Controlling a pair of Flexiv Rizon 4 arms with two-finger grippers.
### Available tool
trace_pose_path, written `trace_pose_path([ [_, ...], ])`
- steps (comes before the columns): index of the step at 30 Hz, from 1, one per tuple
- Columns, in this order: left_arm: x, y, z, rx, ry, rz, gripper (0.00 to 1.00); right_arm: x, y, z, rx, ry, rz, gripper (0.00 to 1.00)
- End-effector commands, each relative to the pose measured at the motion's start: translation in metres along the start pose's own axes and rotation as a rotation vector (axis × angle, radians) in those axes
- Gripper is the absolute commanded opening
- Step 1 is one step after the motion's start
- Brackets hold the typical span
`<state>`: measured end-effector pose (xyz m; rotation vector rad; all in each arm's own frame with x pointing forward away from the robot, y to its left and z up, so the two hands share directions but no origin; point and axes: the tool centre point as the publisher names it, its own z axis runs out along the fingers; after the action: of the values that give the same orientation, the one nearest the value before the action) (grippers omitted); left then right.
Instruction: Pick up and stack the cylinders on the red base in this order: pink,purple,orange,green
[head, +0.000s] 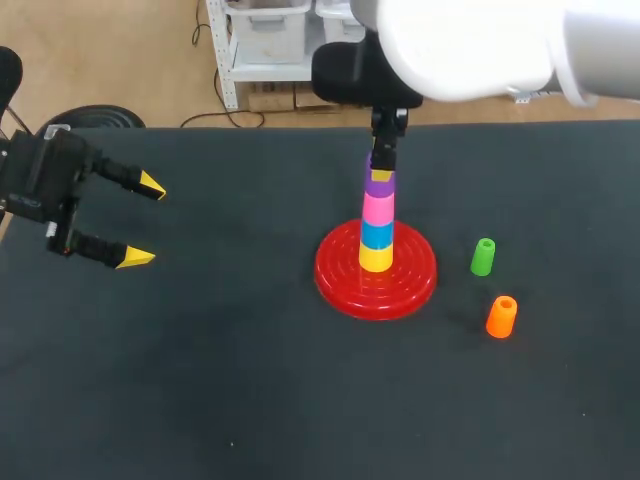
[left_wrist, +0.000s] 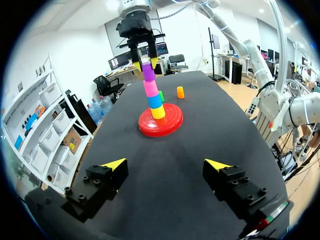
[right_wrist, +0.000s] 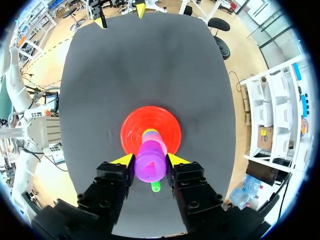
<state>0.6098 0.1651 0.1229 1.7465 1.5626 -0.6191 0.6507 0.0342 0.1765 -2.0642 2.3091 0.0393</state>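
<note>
On the red base (head: 335, 285) stands a stack: yellow (head: 376, 258) at the bottom, then blue (head: 377, 234), then the pink cylinder (head: 378, 208), with the purple cylinder (head: 379, 186) on top. My right gripper (head: 381, 170) comes straight down on the stack and is shut on the purple cylinder (right_wrist: 150, 162), a yellow tip on each side. The green cylinder (head: 483, 256) and the orange cylinder (head: 501, 316) stand on the mat to the right of the base. My left gripper (head: 143, 222) hangs open and holds nothing at the table's left, far from the stack (left_wrist: 148, 72).
A black mat (head: 220, 380) covers the table. Apart from the base and the two loose cylinders, nothing stands on it; bare mat lies in front of the base and between it and the left gripper.
</note>
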Motion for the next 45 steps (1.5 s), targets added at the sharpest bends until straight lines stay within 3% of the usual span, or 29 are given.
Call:
trace_pose_path([
  [1, 0.001, 0.0, 0.0, -0.001, -0.003, 0.003, 1.0, 0.002, -0.002, 0.003, 0.0, -0.002, 0.0, 0.0],
  [45, 0.001, 0.0, 0.0, -0.001, -0.003, 0.003, 1.0, 0.003, -0.009, 0.015, -0.049, -0.009, -0.001, 0.0],
])
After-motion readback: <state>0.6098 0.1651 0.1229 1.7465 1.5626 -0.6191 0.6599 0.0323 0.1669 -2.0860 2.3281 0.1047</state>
